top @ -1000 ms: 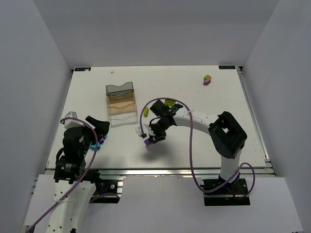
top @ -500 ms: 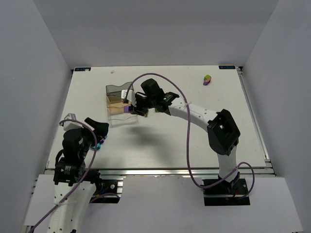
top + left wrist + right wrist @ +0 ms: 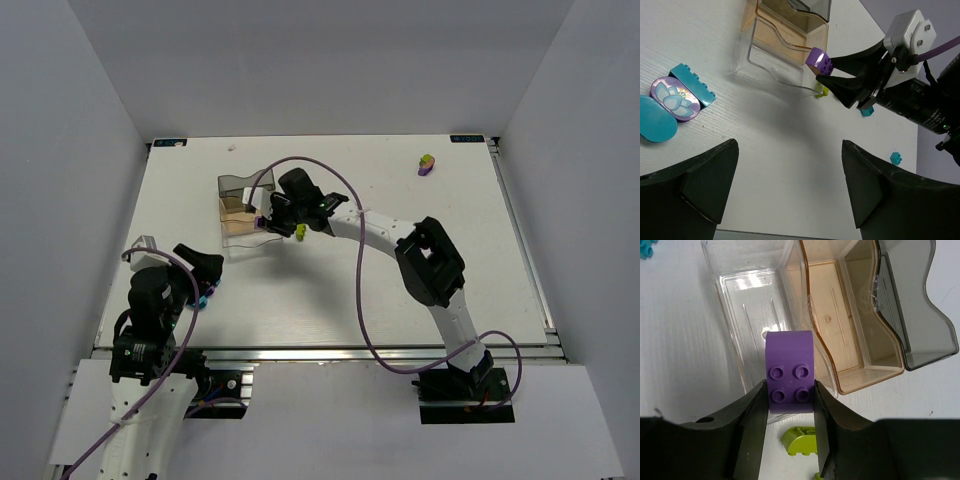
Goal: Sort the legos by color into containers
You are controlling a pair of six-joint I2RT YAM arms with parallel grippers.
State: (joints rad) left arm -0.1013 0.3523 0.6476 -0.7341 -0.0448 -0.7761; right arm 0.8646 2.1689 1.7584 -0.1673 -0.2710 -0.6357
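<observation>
My right gripper [image 3: 789, 392] is shut on a purple lego [image 3: 789, 372], studs facing the camera. It holds the lego above the near rim of the clear bin [image 3: 747, 300] of the containers [image 3: 245, 208]. The tan bin [image 3: 850, 325] and the smoky grey bin [image 3: 917, 305] lie beside it. All three bins look empty. A lime lego [image 3: 801, 439] lies on the table under the fingers. The left wrist view shows the purple lego [image 3: 819, 61] in the right gripper [image 3: 837, 80]. My left gripper [image 3: 789, 145] is open and empty, raised over the table's near left [image 3: 200, 268].
A cyan brick [image 3: 692, 85], a purple lotus piece [image 3: 675, 96] and a cyan oval [image 3: 655, 125] lie close to the left gripper. Two small cyan legos [image 3: 867, 111] lie right of the bins. A purple and lime pair [image 3: 427, 164] sits at the far right.
My right gripper has carried the purple lego from the middle of the table up and left to the bins. The left arm has hardly moved.
</observation>
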